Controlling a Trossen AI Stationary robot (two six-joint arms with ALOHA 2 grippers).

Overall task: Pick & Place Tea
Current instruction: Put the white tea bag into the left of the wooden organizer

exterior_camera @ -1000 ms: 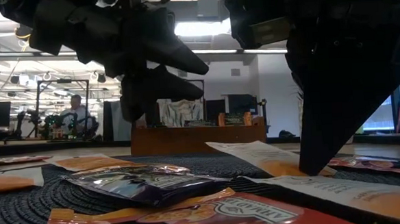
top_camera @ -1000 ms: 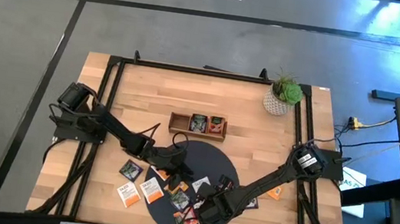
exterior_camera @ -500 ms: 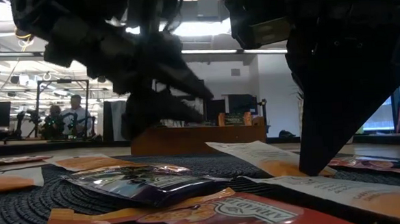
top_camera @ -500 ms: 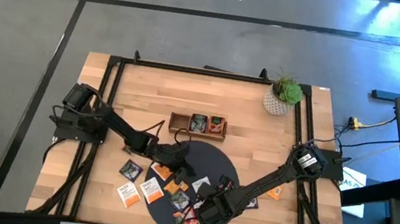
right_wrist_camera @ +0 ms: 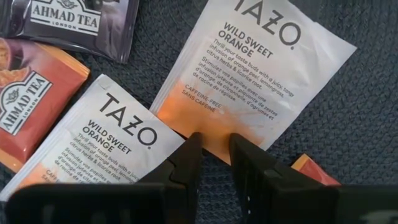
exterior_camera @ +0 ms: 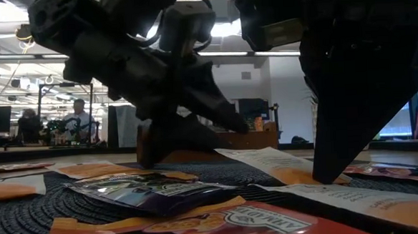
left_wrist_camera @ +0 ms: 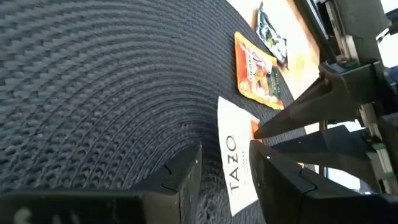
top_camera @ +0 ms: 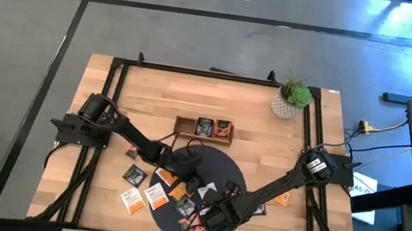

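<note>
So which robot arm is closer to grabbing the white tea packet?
Probably the right. The right gripper already has its fingertips down at the edge of the white Tazo sachet on the dark mat. The left gripper is open, pointing at that sachet too.

My dark left arm reaches in low, its two-finger left gripper (top_camera: 191,179) parted slightly and tilted down; my dark right arm stretches inward, its right gripper (right_wrist_camera: 210,142) narrowly parted, fingertips (right_wrist_camera: 190,144) pointing down

"TAZO WILD SWEET ORANGE" on two white-orange sachets (right_wrist_camera: 249,68); "AHMAD TEA LONDON" on black sachet (right_wrist_camera: 74,22) and red sachet (right_wrist_camera: 31,102)
</note>
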